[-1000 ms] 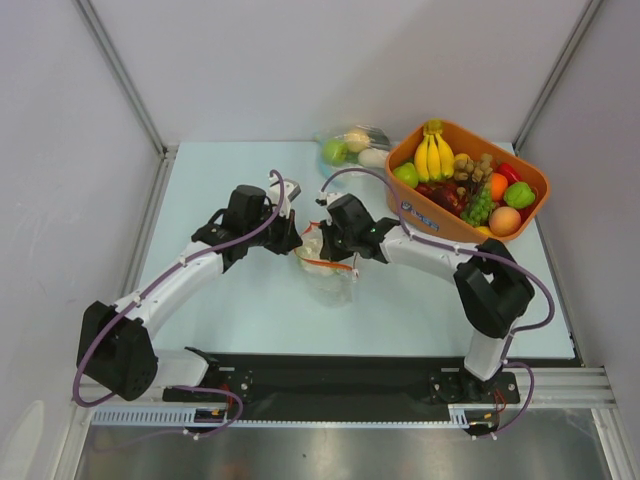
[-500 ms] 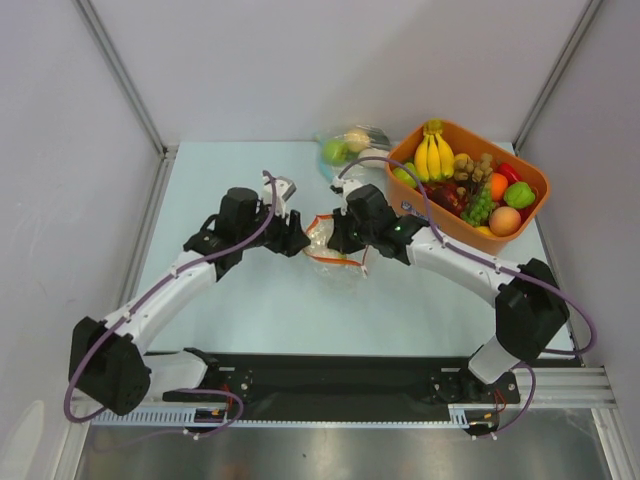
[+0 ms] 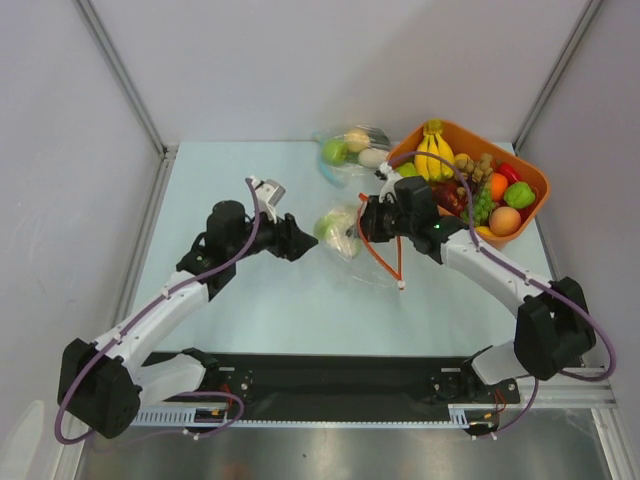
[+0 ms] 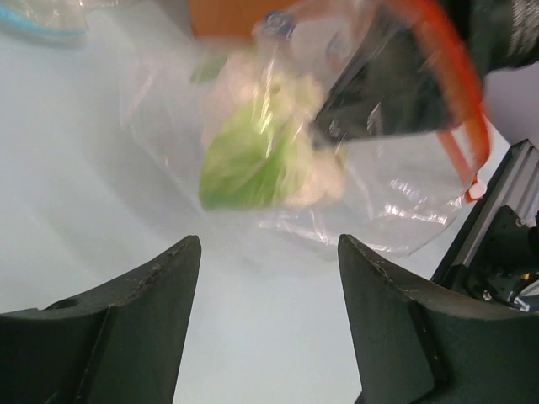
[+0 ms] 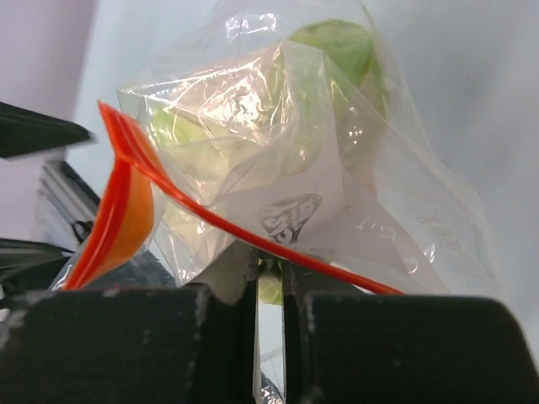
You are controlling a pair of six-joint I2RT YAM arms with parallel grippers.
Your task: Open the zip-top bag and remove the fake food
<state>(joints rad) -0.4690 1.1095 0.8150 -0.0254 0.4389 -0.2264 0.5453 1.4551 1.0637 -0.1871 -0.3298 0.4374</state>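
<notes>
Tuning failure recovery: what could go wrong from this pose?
1. The right gripper pinches only a thin fold of the zip-top bag below its orange zip strip; the film may slip out.
2. The left gripper is open and off the bag, so nothing else supports the fake food inside.
3. The right gripper sits close to the orange basket; a swing might bump it.

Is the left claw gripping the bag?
No, the left gripper is wide open, with the bag lying ahead of it.
</notes>
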